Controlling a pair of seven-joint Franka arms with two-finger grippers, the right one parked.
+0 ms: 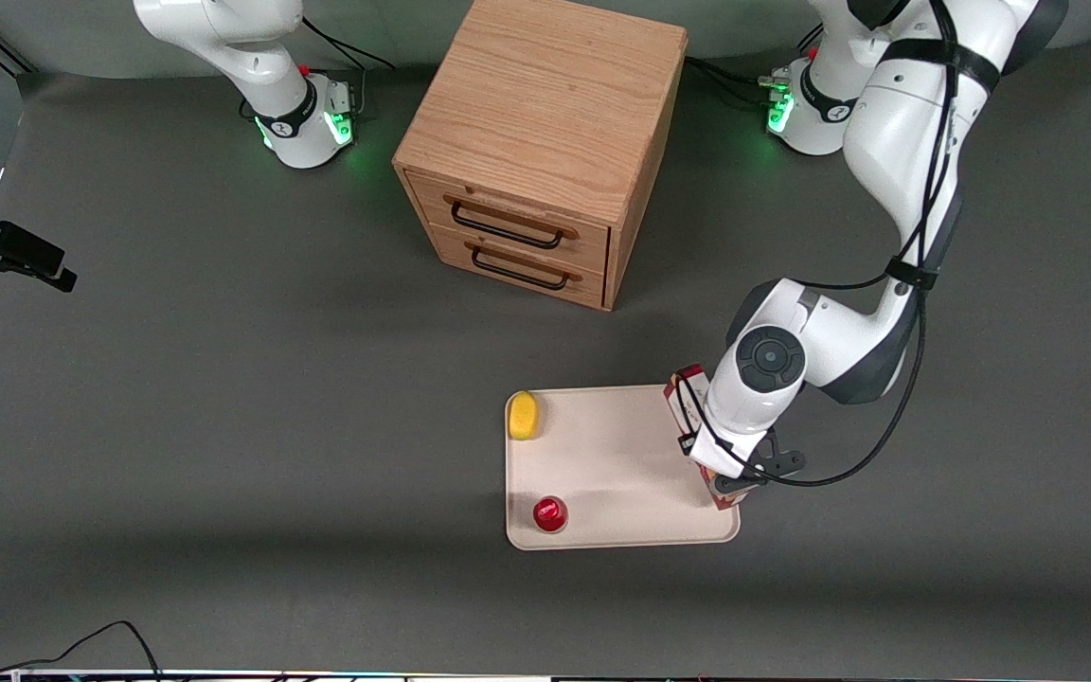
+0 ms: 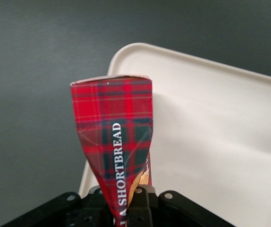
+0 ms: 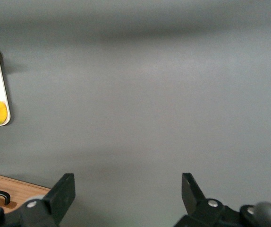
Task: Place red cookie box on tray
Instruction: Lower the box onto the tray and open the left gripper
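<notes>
The red cookie box is a long tartan carton marked SHORTBREAD. It lies along the rim of the cream-white tray at the working arm's end, mostly covered by the wrist. My left gripper is shut on the box, and the carton is pinched in where the fingers hold it. In the left wrist view the box's free end reaches over a rounded corner of the tray. Whether the box touches the tray I cannot tell.
A yellow lemon-like object and a small round red cap sit on the tray at its parked-arm end. The wooden drawer cabinet stands farther from the front camera than the tray. Grey tabletop surrounds everything.
</notes>
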